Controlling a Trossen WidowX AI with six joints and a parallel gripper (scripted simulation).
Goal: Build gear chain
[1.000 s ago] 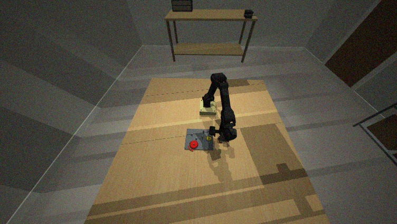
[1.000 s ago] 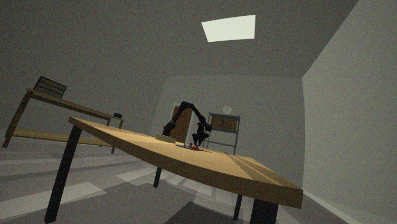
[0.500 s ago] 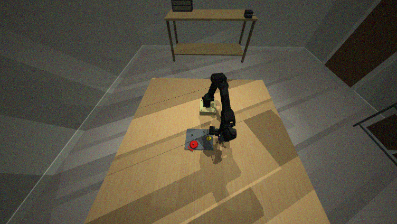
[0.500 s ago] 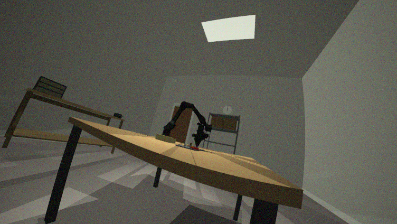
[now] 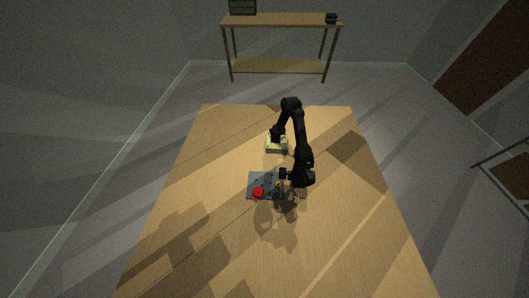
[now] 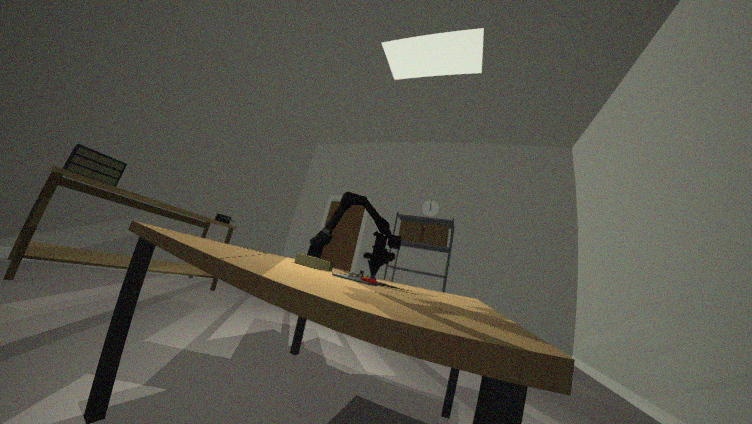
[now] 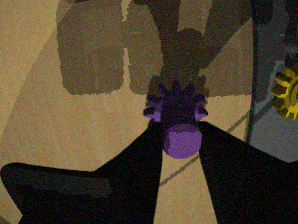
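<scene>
Purple gear [image 7: 182,142] sits clamped in the nearly closed pincer [image 7: 180,129] [image 6: 373,277] beside the board [image 5: 253,176] [image 7: 272,135]

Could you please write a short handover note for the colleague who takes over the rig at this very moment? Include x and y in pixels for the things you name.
Gripper [image 7: 180,129]: shut on the purple gear [image 7: 182,142], beside the board; whether it is lifted I cannot tell.
Board: the grey board [image 5: 252,176] carries the red gear [image 5: 259,192] and the yellow gear [image 5: 278,185] [image 7: 290,94], apart from each other, with empty pegs among them.
Done: purple gear grasped; no linking gear seen on the board.
Left: seat loose gears flat on pegs to link red to yellow, then move the gripper away. Any other loose gear is out of sight in these views.
</scene>
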